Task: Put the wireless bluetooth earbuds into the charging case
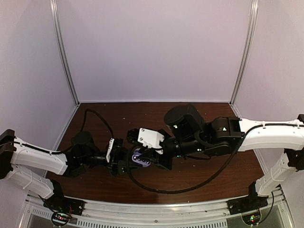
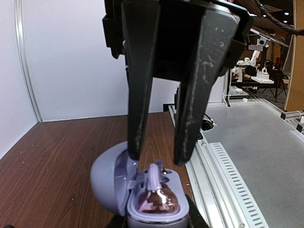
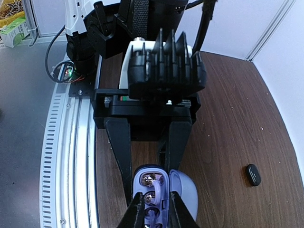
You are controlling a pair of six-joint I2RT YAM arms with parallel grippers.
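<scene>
Charging case sat a little toward 6 o'clock from the middle of the brown table, lid thrown open and lavender inside showing. The left gripper reached in from 9 o'clock and was clamped on the case's base, one black finger on either side, holding it clear for the other arm. In the left wrist view the grey-blue lid stood at 9 o'clock of the base; in the right wrist view it lay at 3 o'clock. One earbud appeared seated in the well nearer the left gripper, glossy and catching the light. The second earbud lay in the farther well. The right gripper, coming from 3 o'clock, hung directly over it with its fingers parted a little, the gap wider than the bud, so it clamped nothing; whether either pad touched the bud could not be told. A small black object lay on the wood well apart from the case, at 3 o'clock of it in the right wrist view.
</scene>
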